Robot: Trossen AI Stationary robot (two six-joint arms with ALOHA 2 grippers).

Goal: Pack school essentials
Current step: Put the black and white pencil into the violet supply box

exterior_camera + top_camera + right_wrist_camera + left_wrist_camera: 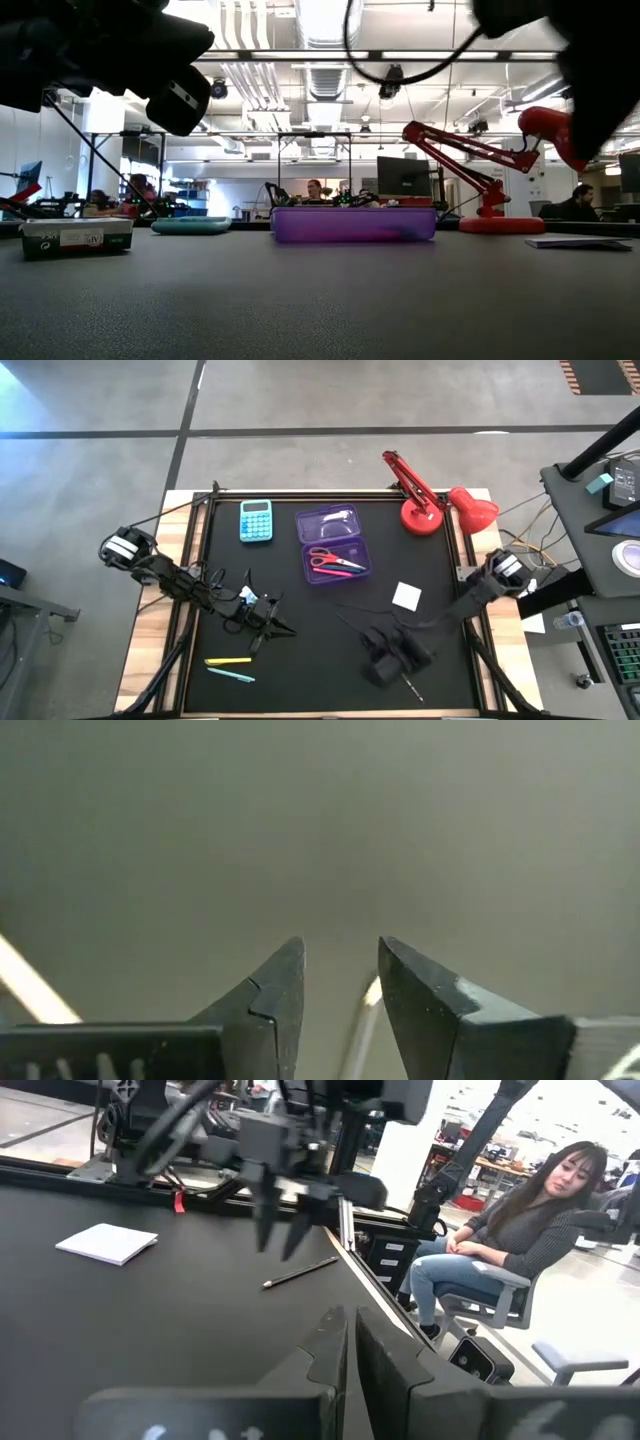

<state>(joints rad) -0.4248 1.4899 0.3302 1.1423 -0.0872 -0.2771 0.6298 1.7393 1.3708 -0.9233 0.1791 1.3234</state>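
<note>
The school essentials lie scattered over the black tabletop. A translucent purple plastic pencil case sits open near the middle of the far half, holding red-handled scissors and a thin pink pen just beside them. A flat white square pad lies apart from the case, towards the right arm. At the near left, a thin yellow pen and a thin teal pen lie almost parallel, close together. A thin dark pen lies near the tabletop's near right edge.

The right claw hangs low over that dark pen, its fingers slightly spread with a narrow gap, the pen showing pale between them in the right wrist view; I cannot tell whether they touch it. The left claw hovers over the left half, near the yellow pen, its fingers pressed together on nothing.

A light-blue calculator lies beside the case on the far left, and a red desk lamp stands at the far right corner. In the low view a small green-and-white packet rests on the tabletop at the left. A person sits on a chair beyond the tabletop.
</note>
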